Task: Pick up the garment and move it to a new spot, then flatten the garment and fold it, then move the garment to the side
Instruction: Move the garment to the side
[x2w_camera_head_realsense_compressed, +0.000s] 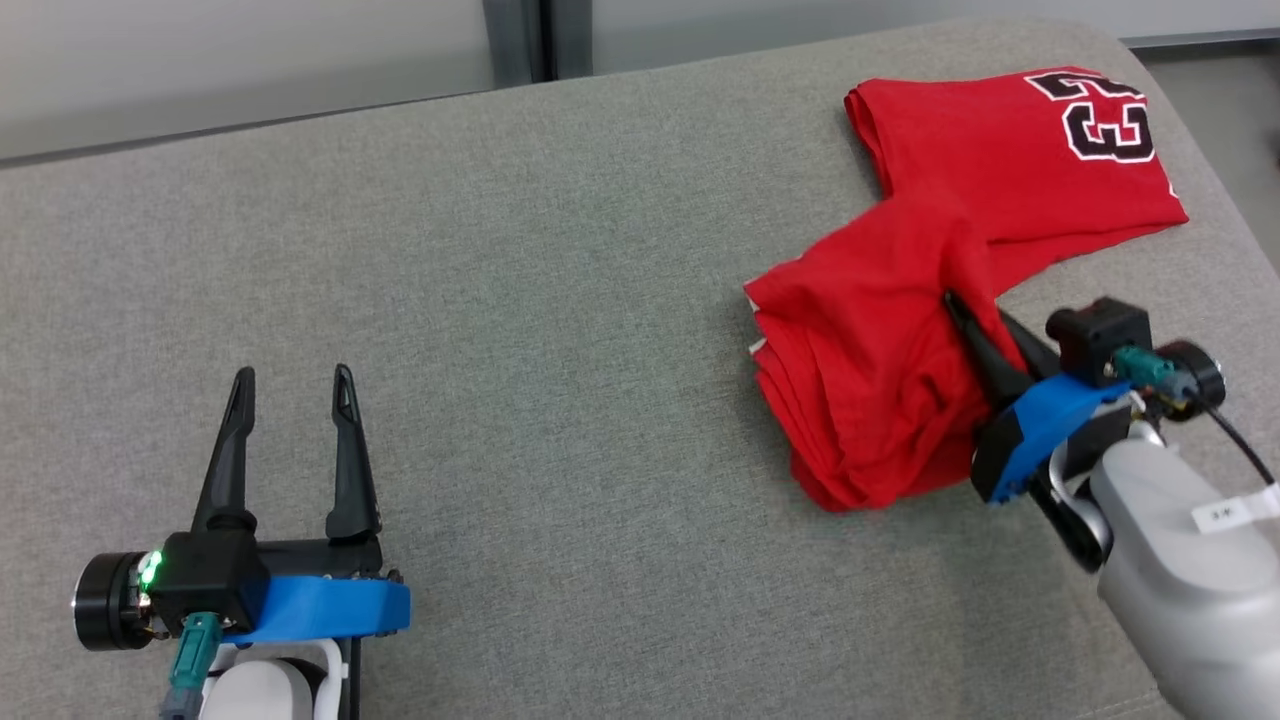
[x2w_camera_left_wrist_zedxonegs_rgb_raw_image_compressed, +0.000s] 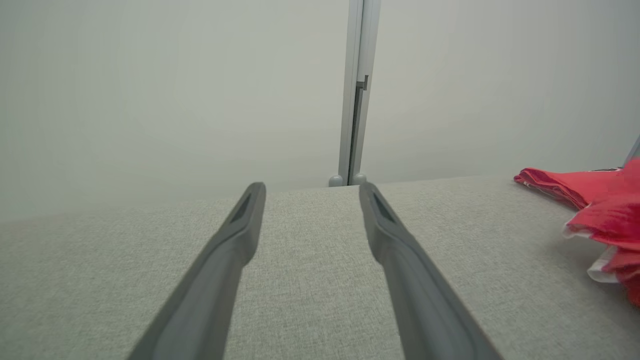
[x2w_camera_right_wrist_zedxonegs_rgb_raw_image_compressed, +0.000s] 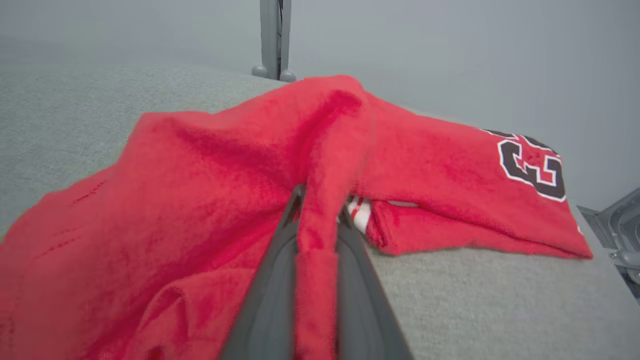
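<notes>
Pinching a narrow ridge of red cloth between its nearly closed fingers, the right gripper (x2w_camera_right_wrist_zedxonegs_rgb_raw_image_compressed: 320, 205) has hold of the garment (x2w_camera_head_realsense_compressed: 880, 340) at the bunched, near end of the heap. The grip takes in one thin fold only, and the rest of the cloth drapes loose on both sides of the fingers.

Likely troubles, judging from this:
- The fold could slide out of the fingers on a quick lift, since so little cloth sits between them
- A pull might raise one layer alone, so the heap would open unevenly and trail along the padded grey surface (x2w_camera_head_realsense_compressed: 560, 330)
- The end with the black number (x2w_camera_head_realsense_compressed: 1100, 115) lies flat close to the surface's far right corner; a swing to the right could drag it over the rounded right edge

The garment as a whole sits in the far right part of the surface, touching it except where the gripper holds it raised. Open room lies to the left: the middle and the left half are bare up to the far edge by the wall. The left gripper (x2w_camera_head_realsense_compressed: 293, 375) rests near the near left corner, fingers spread wide and holding nothing, well apart from the cloth
</notes>
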